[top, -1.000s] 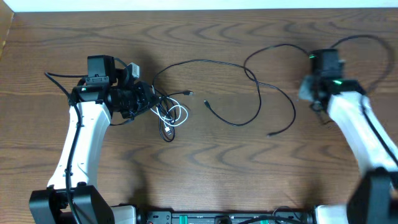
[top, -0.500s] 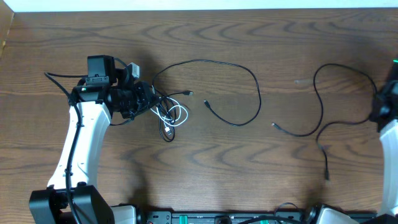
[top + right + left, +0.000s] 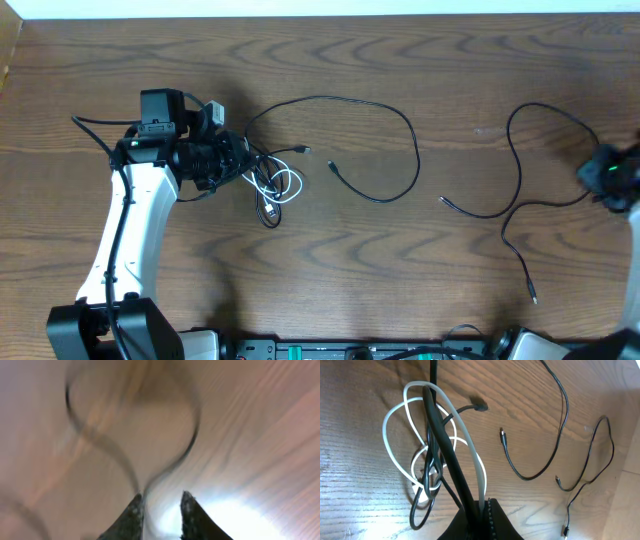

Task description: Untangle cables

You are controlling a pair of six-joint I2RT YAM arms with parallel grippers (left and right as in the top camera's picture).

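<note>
Untangling: my left gripper clamps the tangle, right gripper apart at separated black cable; next, pull another strand

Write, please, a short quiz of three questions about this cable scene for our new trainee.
1. True or false: the white cable lies apart from all black cables.
2. Which tool grips the tangle? A) left tool B) right tool C) neither
3. On which side of the table does the separate black cable lie?
Key: 1 false; 2 A; 3 the robot's right side.
</note>
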